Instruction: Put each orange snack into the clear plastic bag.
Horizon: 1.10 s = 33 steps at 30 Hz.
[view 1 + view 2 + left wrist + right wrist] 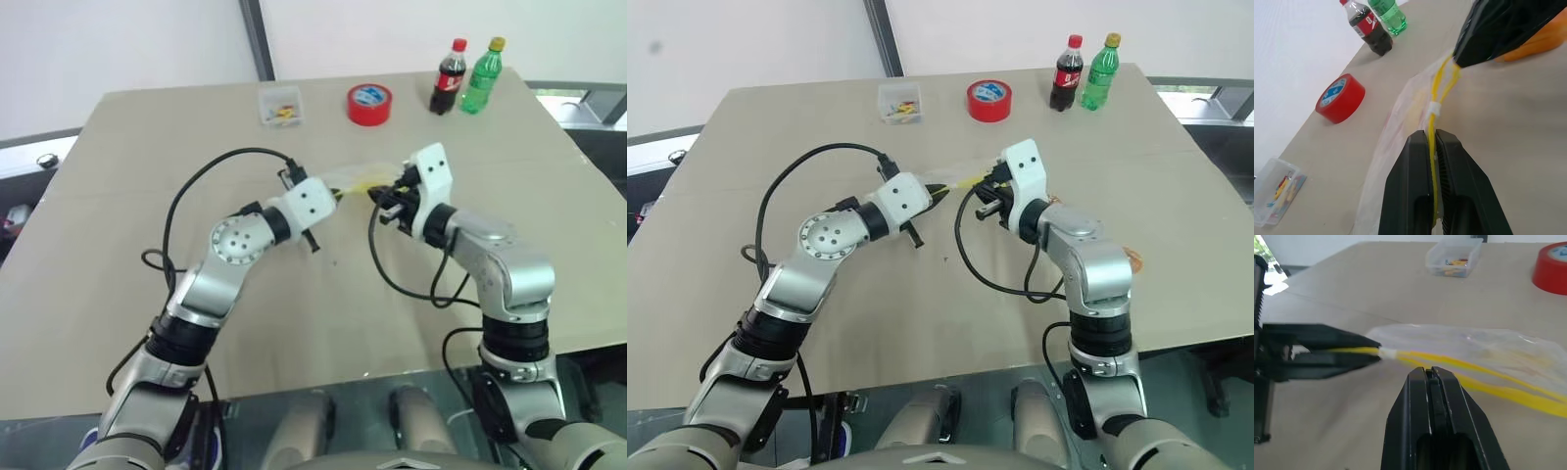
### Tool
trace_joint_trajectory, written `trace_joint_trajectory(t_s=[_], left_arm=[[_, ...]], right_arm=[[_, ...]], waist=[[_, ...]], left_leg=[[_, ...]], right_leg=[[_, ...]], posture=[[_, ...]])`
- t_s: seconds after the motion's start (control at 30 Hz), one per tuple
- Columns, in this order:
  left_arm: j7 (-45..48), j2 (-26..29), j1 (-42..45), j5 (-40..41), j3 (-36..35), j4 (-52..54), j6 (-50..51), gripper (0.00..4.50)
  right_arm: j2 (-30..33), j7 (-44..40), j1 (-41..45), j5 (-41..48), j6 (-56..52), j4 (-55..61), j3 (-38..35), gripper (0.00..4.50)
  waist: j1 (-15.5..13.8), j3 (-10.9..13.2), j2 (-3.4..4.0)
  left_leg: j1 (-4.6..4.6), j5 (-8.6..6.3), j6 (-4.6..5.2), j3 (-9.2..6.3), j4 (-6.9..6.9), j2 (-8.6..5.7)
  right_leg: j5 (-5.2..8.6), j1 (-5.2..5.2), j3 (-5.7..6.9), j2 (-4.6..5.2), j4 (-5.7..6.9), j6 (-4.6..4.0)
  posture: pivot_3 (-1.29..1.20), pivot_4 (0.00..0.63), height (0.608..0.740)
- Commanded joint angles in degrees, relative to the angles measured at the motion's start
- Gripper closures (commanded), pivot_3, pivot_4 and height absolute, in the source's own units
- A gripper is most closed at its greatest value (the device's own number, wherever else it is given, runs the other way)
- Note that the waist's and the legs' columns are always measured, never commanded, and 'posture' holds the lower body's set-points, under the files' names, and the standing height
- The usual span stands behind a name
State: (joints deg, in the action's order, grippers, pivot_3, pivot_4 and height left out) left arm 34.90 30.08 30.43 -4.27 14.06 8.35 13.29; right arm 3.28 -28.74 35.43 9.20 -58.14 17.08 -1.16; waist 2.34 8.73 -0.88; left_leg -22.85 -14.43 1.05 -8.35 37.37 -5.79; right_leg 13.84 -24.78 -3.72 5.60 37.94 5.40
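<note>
Above mid-table, the clear plastic bag (1459,350) is held up off the tabletop (147,176) between both grippers. Its yellow closure strip (1433,110) is pinched in the left gripper (1432,147), fingers clamped tight on it. The right gripper (1431,377) is closed w/ fingers pressed together; the strip's other end is seen running to its tip in the left wrist view. One orange snack (1133,260) is seen on the table by the right arm's elbow. Red tape roll (369,104), cola bottle (450,76), green bottle (481,75) & small clear box (281,106) are lined up along the far edge.
</note>
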Motion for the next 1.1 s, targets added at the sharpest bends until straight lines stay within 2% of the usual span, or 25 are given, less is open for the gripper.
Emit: trace_joint_trajectory(t_s=[0.03,0.17,0.3,0.4,0.53,0.57,0.67,0.77,0.87,0.97,1.0,1.1], left_arm=[[0.8,0.1,-0.6,0.4,-1.4,3.9,-1.4,4.50],[2.2,0.4,-2.2,1.2,-1.6,6.4,-2.1,4.50],[4.4,1.5,-4.9,2.7,-2.6,7.8,-4.2,4.50],[4.8,2.2,-5.7,2.7,-3.2,7.3,-5.4,4.50],[6.3,4.2,-8.3,3.1,-4.5,6.0,-8.2,4.50],[6.4,4.5,-8.6,3.2,-4.7,5.6,-8.7,4.50],[7.3,5.4,-8.8,2.7,-4.8,4.1,-11.1,4.50],[7.7,5.7,-8.8,2.0,-4.7,3.0,-13.5,4.50],[7.7,5.2,-9.8,3.0,-5.2,3.8,-13.6,4.50],[7.7,5.3,-10.4,3.1,-5.7,3.7,-13.8,4.50],[7.6,5.5,-10.6,3.1,-5.9,3.5,-14.0,4.50],[6.7,5.4,-10.8,2.5,-6.7,2.3,-13.6,4.50]], right_arm=[[-0.8,2.0,1.3,2.7,0.7,-1.1,-1.5,4.46],[-2.1,4.1,1.8,4.5,2.1,-5.3,-2.9,4.46],[-8.3,10.5,4.4,9.2,4.4,-14.7,-12.0,4.46],[-9.7,13.6,4.7,9.3,10.5,-19.6,-14.3,4.46],[7.7,10.2,-0.4,-18.5,44.8,-23.9,14.1,4.46],[11.0,10.4,-0.6,-23.0,50.2,-25.3,18.4,4.46],[16.9,8.4,-0.7,-29.5,61.4,-29.8,26.1,4.46],[17.8,8.9,-0.2,-31.8,66.5,-33.6,28.0,4.46],[17.8,11.4,1.5,-35.7,68.6,-36.3,28.9,3.58],[17.8,12.6,2.0,-37.6,68.6,-37.2,28.2,2.20],[18.1,12.8,2.0,-38.0,68.6,-36.9,27.9,1.57],[19.2,12.8,1.9,-38.7,68.1,-35.6,26.7,0.33]], waist=[[0.0,0.0,0.00],[0.1,0.0,0.01],[0.3,0.0,0.04],[0.2,0.0,0.05],[0.1,0.0,0.07],[0.2,0.0,0.07],[0.8,0.0,0.06],[1.6,0.0,0.06],[1.5,0.0,0.05],[1.3,0.0,0.05],[1.3,0.0,0.05],[1.1,0.0,0.05]], left_leg=[[0.00,0.00,0.00,0.00,0.00,0.00],[0.00,0.00,0.00,0.00,0.00,0.00],[0.05,0.00,0.00,0.02,-0.02,0.03],[0.06,0.01,-0.01,0.02,-0.02,0.03],[0.04,0.00,0.00,0.06,-0.01,-0.07],[0.04,0.00,0.00,0.08,-0.01,-0.09],[0.08,0.01,-0.01,0.10,-0.02,-0.02],[0.12,0.02,-0.03,0.10,-0.03,0.10],[0.12,0.02,-0.04,0.11,0.00,0.08],[0.12,0.02,-0.03,0.09,0.02,0.07],[0.12,0.02,-0.04,0.08,0.01,0.07],[0.12,0.02,-0.04,0.07,0.01,0.08]], right_leg=[[0.00,0.00,0.00,0.00,0.00,0.00],[0.00,0.00,0.00,0.00,0.01,0.00],[0.00,0.00,-0.04,-0.03,0.04,-0.01],[-0.01,0.00,-0.03,-0.03,0.04,-0.01],[0.00,0.00,-0.02,0.03,-0.02,0.00],[0.00,0.00,-0.02,0.05,-0.03,0.00],[0.00,0.00,-0.01,-0.02,-0.02,0.01],[-0.01,0.00,-0.03,-0.12,0.04,-0.01],[-0.02,0.04,-0.06,-0.10,0.03,-0.02],[-0.02,0.04,-0.05,-0.10,0.02,-0.02],[-0.02,0.04,-0.05,-0.11,0.02,-0.02],[-0.02,0.04,-0.05,-0.12,0.02,-0.02]], posture=[[0.00,0.150,0.740],[0.00,0.150,0.740],[0.00,0.150,0.740],[0.00,0.150,0.740],[0.00,0.150,0.740],[0.00,0.150,0.740],[0.00,0.150,0.740],[0.00,0.150,0.740],[0.00,0.150,0.740],[0.00,0.150,0.740],[0.00,0.150,0.740],[0.00,0.150,0.740]])
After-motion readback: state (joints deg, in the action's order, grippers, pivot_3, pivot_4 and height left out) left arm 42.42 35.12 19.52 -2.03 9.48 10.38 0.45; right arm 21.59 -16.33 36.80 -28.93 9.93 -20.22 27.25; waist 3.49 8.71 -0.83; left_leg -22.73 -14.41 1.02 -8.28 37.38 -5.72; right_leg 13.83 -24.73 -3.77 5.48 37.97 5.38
